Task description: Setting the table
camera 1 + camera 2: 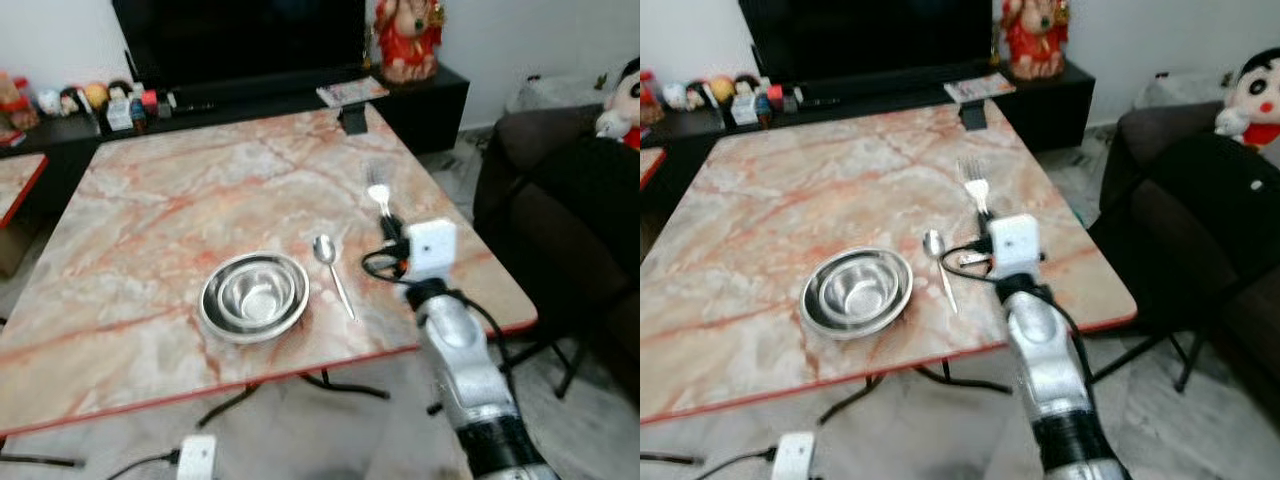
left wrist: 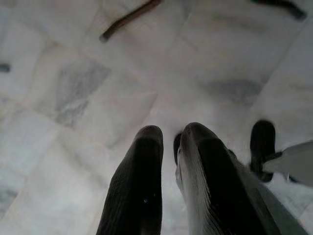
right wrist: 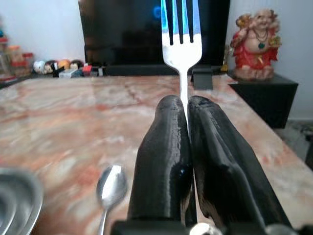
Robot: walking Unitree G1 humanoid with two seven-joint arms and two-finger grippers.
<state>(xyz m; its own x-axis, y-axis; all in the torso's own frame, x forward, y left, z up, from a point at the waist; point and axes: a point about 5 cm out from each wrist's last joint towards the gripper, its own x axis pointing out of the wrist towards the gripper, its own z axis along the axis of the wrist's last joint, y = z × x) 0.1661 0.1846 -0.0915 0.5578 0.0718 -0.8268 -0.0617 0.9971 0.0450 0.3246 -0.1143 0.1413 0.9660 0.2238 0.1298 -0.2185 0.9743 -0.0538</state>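
A steel bowl (image 1: 254, 295) sits on the marble table (image 1: 180, 200) near its front edge. Just right of the bowl lies a spoon (image 1: 332, 270). My right gripper (image 1: 390, 222) is over the table's right side, shut on a silver fork (image 1: 377, 186) whose tines point away toward the far edge. In the right wrist view the fork (image 3: 181, 44) stands up between the two black fingers (image 3: 166, 152), with the spoon (image 3: 111, 188) and bowl rim (image 3: 17, 196) below left. My left gripper (image 2: 168, 147) hangs shut over the tiled floor.
A dark TV stand (image 1: 250, 100) with small figures and a red statue (image 1: 408, 38) runs behind the table. A dark sofa (image 1: 580, 230) with a plush doll stands to the right. A small black object (image 1: 352, 120) rests at the table's far edge.
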